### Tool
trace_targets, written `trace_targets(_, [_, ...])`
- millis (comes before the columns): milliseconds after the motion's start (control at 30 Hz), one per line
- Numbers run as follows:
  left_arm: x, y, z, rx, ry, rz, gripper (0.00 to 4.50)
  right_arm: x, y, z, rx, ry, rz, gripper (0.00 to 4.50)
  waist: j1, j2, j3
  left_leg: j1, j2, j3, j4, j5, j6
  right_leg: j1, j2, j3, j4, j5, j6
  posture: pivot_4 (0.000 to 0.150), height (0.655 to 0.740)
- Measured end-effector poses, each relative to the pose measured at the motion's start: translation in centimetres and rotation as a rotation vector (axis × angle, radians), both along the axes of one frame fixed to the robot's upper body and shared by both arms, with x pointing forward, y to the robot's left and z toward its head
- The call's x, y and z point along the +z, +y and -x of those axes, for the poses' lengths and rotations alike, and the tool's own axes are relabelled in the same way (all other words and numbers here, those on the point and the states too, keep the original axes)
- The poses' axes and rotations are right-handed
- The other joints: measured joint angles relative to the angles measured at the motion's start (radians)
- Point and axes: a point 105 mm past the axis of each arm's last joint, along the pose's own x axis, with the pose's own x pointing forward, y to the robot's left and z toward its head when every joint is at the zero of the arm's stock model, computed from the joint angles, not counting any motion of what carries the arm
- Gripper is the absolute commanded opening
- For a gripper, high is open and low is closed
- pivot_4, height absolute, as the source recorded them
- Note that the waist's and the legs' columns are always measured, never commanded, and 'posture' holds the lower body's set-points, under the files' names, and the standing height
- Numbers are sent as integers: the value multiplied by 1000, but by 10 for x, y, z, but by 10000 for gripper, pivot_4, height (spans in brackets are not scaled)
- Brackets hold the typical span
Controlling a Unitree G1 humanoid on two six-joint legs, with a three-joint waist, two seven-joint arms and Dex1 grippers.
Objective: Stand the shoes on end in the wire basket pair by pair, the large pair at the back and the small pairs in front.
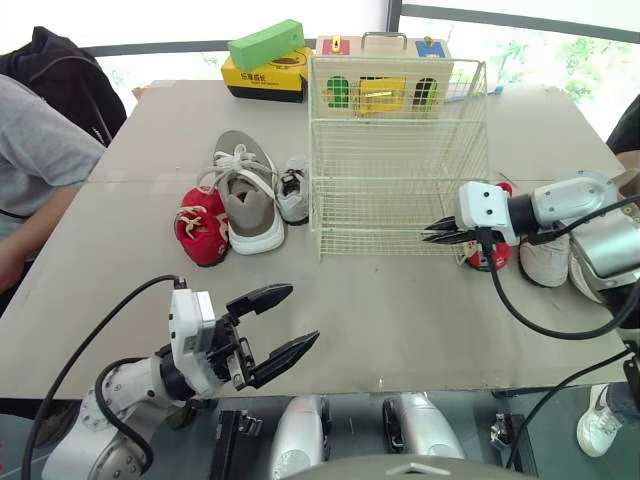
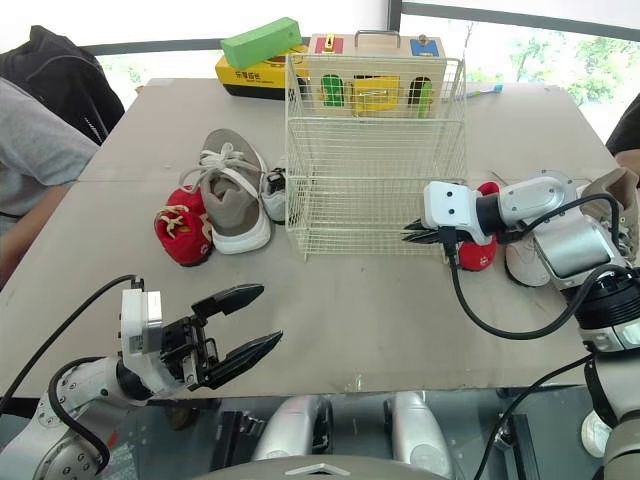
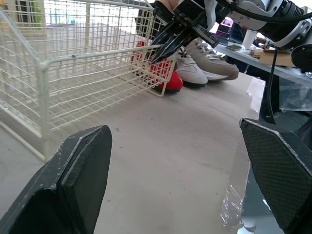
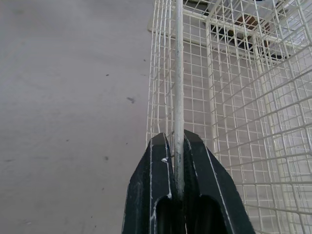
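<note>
L hand (image 1: pixel 303 313) wide open, nothing held | R hand (image 1: pixel 430 232) clamped on wire basket (image 1: pixel 400 180) front top rail (near rt corner)

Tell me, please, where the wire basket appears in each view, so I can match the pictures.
Left eye view: the wire basket stands just right of centre.
Right eye view: basket just right of centre too.
Left wrist view: basket ahead, a red shoe beside its far corner.
Right wrist view: its mesh wall, the front top rail in the right tool.
Shared landmark: the right tool, shut on the basket's front top rail.
</note>
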Motion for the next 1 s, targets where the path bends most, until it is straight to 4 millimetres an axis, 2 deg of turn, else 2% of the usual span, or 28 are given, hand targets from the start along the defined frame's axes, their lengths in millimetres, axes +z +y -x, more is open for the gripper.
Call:
trace_targets(167, [8,-3,-4,39,-24,3,45000,0,5,-6,-69,39,-14,211,-3,0,0,1,0,0,0,0,0,0,-2,1,1,0,0,1500,7400])
trace_targets(333, [11,3,-10,102,-18,27,45000,-1,10,-7,-106,53,-27,211,-10,0,0,2,1,0,0,0,0,0,-3,1,2,0,0,1500,7400])
trace_targets(433, [18,13,-22,222,-44,72,45000,0,11,-7,-128,71,-39,9032,-9,0,0,1,1,0,0,0,0,0,-3,1,2,0,0,1500,7400])
trace_targets(533, [22,27,-32,367,-61,86,45000,4,11,-5,-145,59,-77,21504,-7,0,0,0,0,0,0,0,0,0,-1,0,1,2,3,1500,7400])
trace_targets(667, [27,45,-48,583,-95,105,45000,23,12,4,-125,15,-177,37337,-1,0,1,-1,0,-1,0,0,0,0,0,1,0,2,3,1500,7400])
trace_targets(700, [30,54,-59,737,-88,108,45000,39,12,15,-100,3,-274,37337,7,0,0,-1,-1,-2,0,0,0,0,0,1,0,3,4,1500,7400])
trace_targets(733, [31,60,-66,815,-76,102,45000,46,12,23,-82,11,-334,37337,10,-1,1,-1,-1,-2,0,0,0,0,0,1,1,3,4,1500,7400])
trace_targets(767, [33,62,-71,856,-72,92,45000,50,13,29,-70,17,-374,37337,18,-1,1,-1,-1,-3,0,0,0,1,0,1,1,3,4,1500,7400])
trace_targets(833, [40,62,-91,967,-59,40,45000,58,14,53,-23,13,-516,37337,29,-2,0,-1,-1,-6,1,0,0,3,1,-2,1,3,4,1500,7400])
trace_targets(900, [42,59,-96,986,-53,25,45000,56,15,58,-18,17,-533,37337,25,-2,0,-1,-1,-4,1,0,0,3,1,-2,1,3,4,1500,7400])
trace_targets(1000, [35,50,-110,1023,8,-43,45000,42,12,66,-76,23,-547,37337,16,-2,0,0,-2,-2,1,0,0,2,0,-1,1,3,4,1500,7400])
